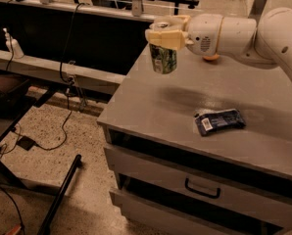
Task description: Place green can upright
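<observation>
The green can, green with pale markings, hangs upright in my gripper. The cream-coloured fingers are shut on its top end, and the lid shows above them. The can is held above the far left corner of the grey cabinet top; its base is well off the surface. My white arm reaches in from the right.
A flat dark blue snack packet lies on the cabinet top right of centre. An orange round fruit sits behind the arm. The cabinet has drawers below. Left of it the floor drops away, with cables and a black stand.
</observation>
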Controlling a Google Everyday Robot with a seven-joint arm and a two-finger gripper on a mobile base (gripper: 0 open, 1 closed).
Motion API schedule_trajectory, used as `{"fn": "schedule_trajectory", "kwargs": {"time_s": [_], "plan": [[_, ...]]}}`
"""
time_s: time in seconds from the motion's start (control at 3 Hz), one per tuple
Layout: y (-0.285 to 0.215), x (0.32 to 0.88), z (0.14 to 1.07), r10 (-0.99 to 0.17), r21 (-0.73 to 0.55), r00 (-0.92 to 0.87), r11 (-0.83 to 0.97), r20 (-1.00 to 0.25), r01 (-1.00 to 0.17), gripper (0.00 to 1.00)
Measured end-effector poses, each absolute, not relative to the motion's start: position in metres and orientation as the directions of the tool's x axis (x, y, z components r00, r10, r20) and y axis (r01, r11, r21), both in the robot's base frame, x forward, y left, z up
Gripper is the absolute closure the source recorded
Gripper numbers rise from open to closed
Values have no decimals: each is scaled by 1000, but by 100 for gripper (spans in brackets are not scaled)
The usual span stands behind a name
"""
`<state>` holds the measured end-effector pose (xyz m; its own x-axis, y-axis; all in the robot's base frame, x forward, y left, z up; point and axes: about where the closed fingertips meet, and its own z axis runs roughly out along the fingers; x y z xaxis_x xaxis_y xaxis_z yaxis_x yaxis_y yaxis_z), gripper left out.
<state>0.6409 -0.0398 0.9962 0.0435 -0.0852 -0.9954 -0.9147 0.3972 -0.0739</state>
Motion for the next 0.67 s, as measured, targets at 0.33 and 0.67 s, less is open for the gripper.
{"fn": "schedule_trajectory", "kwargs": {"time_s": [0.33, 0.67], "plan": [[-35, 638, 997, -100, -137, 108, 363, -989, -921, 100], [-41, 633, 998, -112, -259, 235, 326, -966, -909, 100]]}}
